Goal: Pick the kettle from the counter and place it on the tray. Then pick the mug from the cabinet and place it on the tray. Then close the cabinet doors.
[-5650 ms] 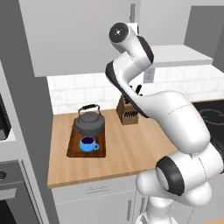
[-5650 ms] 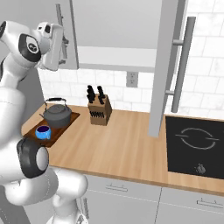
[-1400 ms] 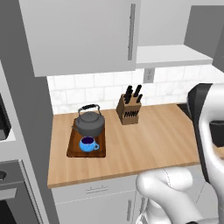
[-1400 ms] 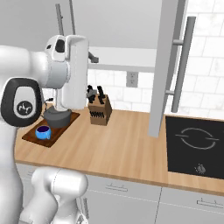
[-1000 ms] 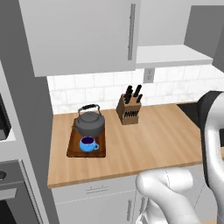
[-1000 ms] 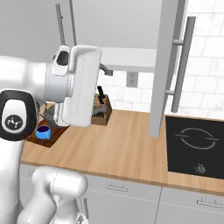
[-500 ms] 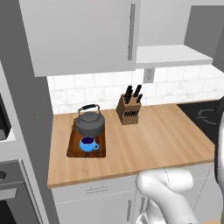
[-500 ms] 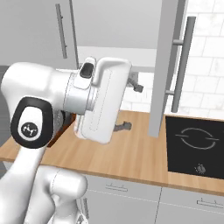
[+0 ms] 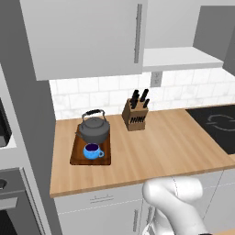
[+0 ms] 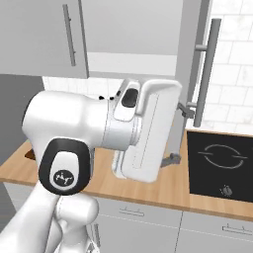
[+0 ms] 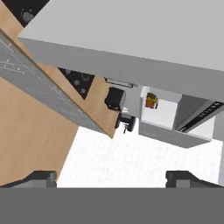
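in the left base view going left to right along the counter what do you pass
tray with the kettle and mug on it → knife block → black cooktop

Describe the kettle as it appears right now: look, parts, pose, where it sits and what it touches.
The kettle is squat and round, dark grey with a metallic look, with an arched black handle standing up over the lid. It sits upright on the back half of the dark brown tray, at the left end of the light wood counter. The blue mug stands just in front of it on the same tray. Nothing grips it.
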